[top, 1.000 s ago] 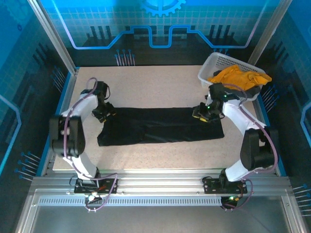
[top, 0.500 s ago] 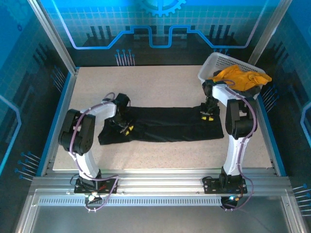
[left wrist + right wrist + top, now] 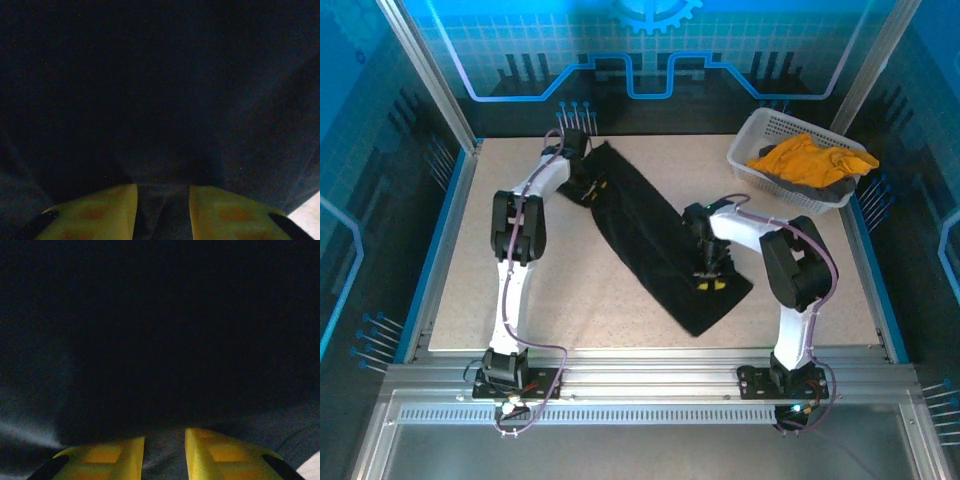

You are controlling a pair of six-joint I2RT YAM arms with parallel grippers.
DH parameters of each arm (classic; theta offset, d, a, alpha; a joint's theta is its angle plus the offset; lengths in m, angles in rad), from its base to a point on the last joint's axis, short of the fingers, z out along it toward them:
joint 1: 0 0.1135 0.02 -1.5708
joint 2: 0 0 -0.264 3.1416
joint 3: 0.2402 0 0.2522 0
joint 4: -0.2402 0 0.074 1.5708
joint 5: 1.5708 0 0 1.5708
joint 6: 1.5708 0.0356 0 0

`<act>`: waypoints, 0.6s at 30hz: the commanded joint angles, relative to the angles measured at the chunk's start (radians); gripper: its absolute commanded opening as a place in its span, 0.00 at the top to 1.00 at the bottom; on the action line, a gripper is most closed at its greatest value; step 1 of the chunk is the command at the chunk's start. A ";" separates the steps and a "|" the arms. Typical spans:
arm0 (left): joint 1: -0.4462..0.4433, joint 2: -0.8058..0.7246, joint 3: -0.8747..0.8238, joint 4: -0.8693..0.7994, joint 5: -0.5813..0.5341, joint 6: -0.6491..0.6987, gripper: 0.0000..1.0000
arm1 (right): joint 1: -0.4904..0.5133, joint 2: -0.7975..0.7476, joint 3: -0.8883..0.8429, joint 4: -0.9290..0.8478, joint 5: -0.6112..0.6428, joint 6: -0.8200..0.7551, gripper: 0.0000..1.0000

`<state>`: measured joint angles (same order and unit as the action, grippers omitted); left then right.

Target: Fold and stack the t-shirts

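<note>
The black t-shirt [image 3: 650,235] lies folded into a long strip, running diagonally from the back left to the near middle of the table. My left gripper [image 3: 592,187] is at its far end, part open on the cloth. In the left wrist view, black fabric [image 3: 160,100] runs between the yellow fingers [image 3: 100,212]. My right gripper [image 3: 710,282] is at the strip's near end, part open on it, and black cloth [image 3: 160,330] shows between its yellow fingers [image 3: 107,457]. The mustard t-shirt [image 3: 808,160] lies crumpled in the basket.
The white lattice basket [image 3: 748,132] stands at the back right corner of the table. Bare speckled tabletop [image 3: 520,290] extends to the left of the strip and at the near right. Blue frame rails border the table on both sides.
The black strip lay straight across the table; now it lies diagonally. My left gripper has swung to the back left with its end, and my right gripper has come nearer and leftward.
</note>
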<state>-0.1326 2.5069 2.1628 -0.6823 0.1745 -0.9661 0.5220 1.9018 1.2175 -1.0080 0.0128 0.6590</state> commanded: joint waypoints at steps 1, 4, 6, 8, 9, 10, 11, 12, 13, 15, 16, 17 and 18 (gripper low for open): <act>-0.039 0.130 0.131 0.103 0.082 -0.023 0.66 | 0.070 0.002 -0.043 0.152 -0.207 0.197 0.69; -0.057 0.204 0.227 0.187 0.128 -0.070 0.65 | 0.123 0.064 0.020 0.201 -0.288 0.249 0.69; -0.063 0.225 0.256 0.242 0.142 -0.095 0.61 | 0.139 0.093 0.062 0.206 -0.318 0.268 0.69; -0.064 0.219 0.266 0.284 0.145 -0.108 0.57 | 0.142 0.093 0.084 0.207 -0.325 0.285 0.69; -0.064 0.206 0.275 0.284 0.137 -0.101 0.55 | 0.138 0.085 0.090 0.198 -0.322 0.289 0.68; -0.064 0.181 0.279 0.275 0.125 -0.081 0.52 | 0.133 0.067 0.090 0.188 -0.315 0.290 0.67; -0.064 0.143 0.276 0.261 0.110 -0.058 0.50 | 0.124 0.041 0.083 0.180 -0.307 0.293 0.65; -0.066 0.102 0.269 0.242 0.096 -0.038 0.47 | 0.115 0.011 0.073 0.169 -0.299 0.296 0.63; -0.068 0.046 0.240 0.218 0.073 -0.013 0.45 | 0.102 -0.031 0.058 0.160 -0.287 0.295 0.59; -0.077 -0.099 0.108 0.210 0.023 0.014 0.42 | 0.066 -0.124 0.019 0.143 -0.261 0.281 0.52; -0.084 -0.192 0.000 0.226 0.004 0.013 0.41 | 0.044 -0.173 -0.003 0.128 -0.237 0.264 0.49; -0.090 -0.281 -0.109 0.243 -0.003 0.005 0.41 | 0.019 -0.227 -0.028 0.114 -0.215 0.242 0.47; -0.095 -0.351 -0.207 0.248 -0.001 -0.009 0.42 | -0.005 -0.270 -0.053 0.106 -0.200 0.215 0.45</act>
<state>-0.2039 2.4199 2.1078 -0.4404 0.2134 -0.9936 0.5747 1.7676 1.2057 -0.8490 -0.2436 0.9127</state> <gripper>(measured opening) 0.583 0.540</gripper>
